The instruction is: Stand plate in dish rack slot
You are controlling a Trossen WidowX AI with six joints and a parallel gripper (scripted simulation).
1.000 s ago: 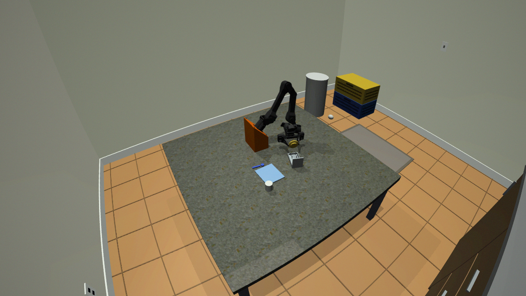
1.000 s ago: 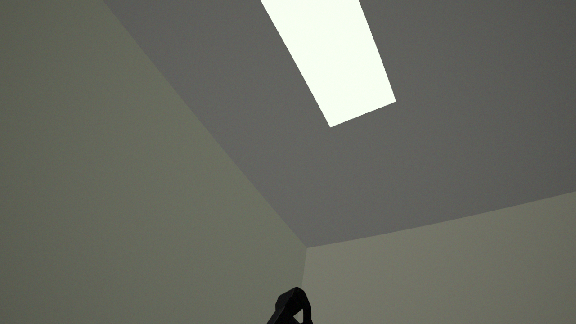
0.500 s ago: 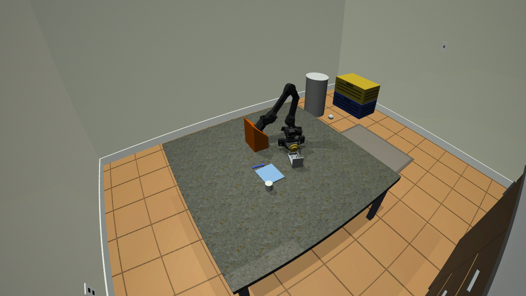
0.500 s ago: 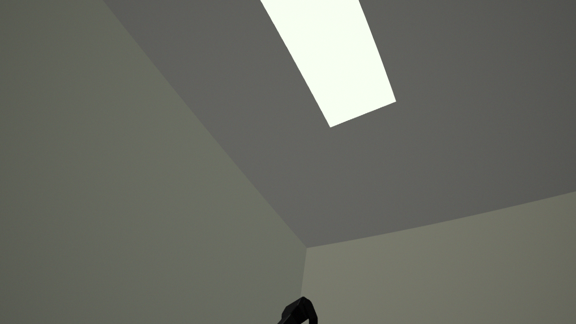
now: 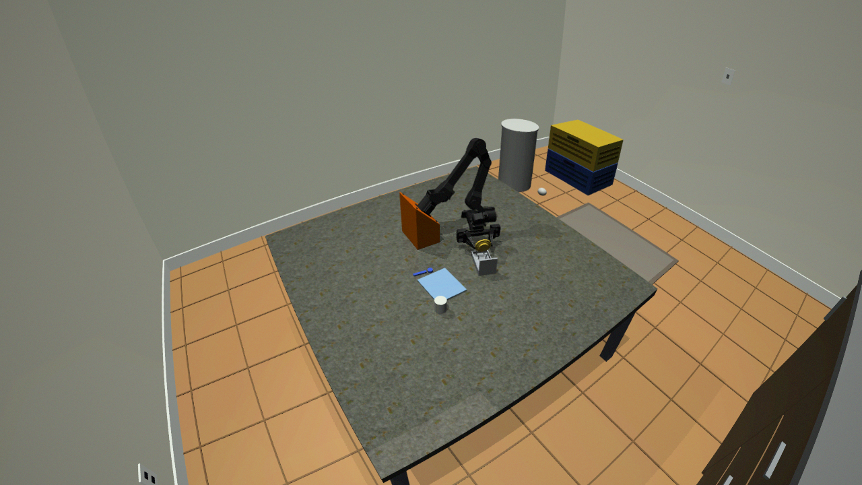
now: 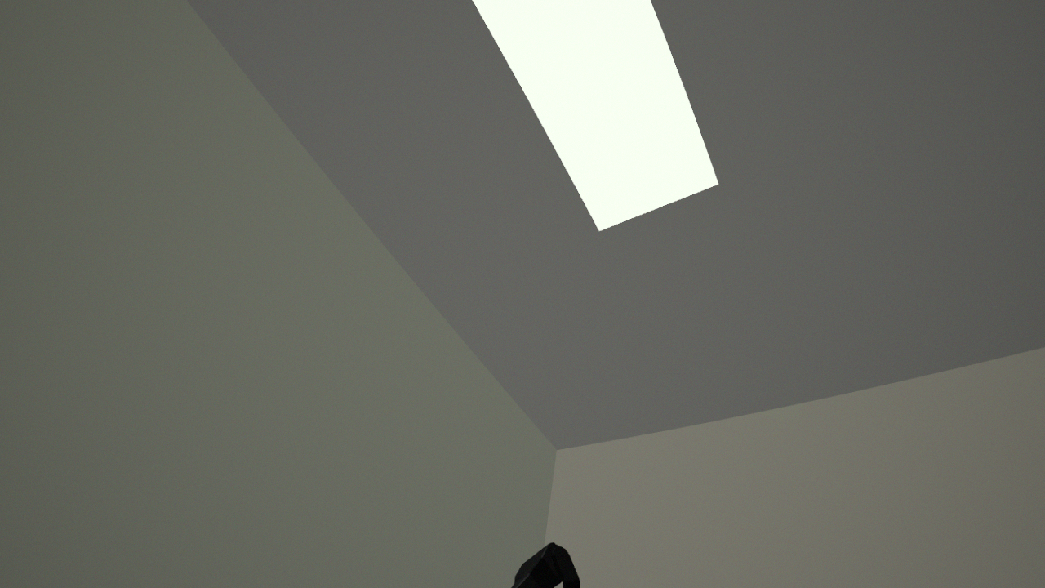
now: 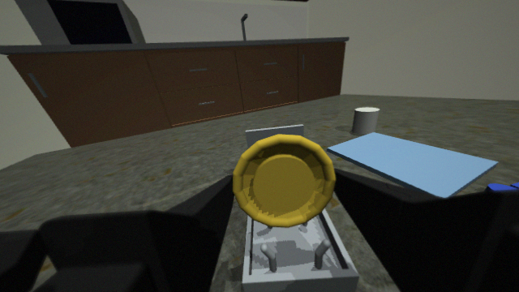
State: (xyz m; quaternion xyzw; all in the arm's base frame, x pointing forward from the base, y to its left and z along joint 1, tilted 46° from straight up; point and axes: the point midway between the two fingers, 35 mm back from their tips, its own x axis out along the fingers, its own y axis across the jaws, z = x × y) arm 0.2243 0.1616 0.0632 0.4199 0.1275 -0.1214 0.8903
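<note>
Plate: yellow plate [image 7: 284,180] stands upright on edge, its face turned to the wrist camera, held in the air over the near half of the dish rack [image 7: 296,259]. Its lower rim overlaps the rack's tray in the wrist view; whether it touches the tray cannot be told.
Gripper: gripper [image 7: 284,191] is clamped on the plate, one black finger [image 7: 203,211] against the plate's left rim and the other on its right rim, the fingers standing wide because the plate fills the gap.
Dish rack: small grey tray with raised side rails, a taller end wall behind the plate, and two short pegs [image 7: 269,255] showing in front of the plate. It sits on the table [image 5: 373,362], directly below the gripper in the top view [image 5: 485,263].
Arm: black arm [image 5: 476,174] rises from behind the orange panel [image 5: 417,221], bends at a high elbow, and reaches down to the rack.
Mat: light blue mat [image 7: 411,162] lies flat on the table, just beside the rack.
Cup: white cylinder cup [image 7: 366,120] stands upright at the far corner of the mat.
Spoon: blue spoon [image 5: 423,272] lies near the mat's other end.
Floor items: grey bin [image 5: 518,153], stacked yellow and blue crates [image 5: 583,155] and a small white ball [image 5: 542,190] stand off the table by the wall.
Exterior view: only walls, ceiling light and a black tip of the arm [image 6: 548,567] show.
</note>
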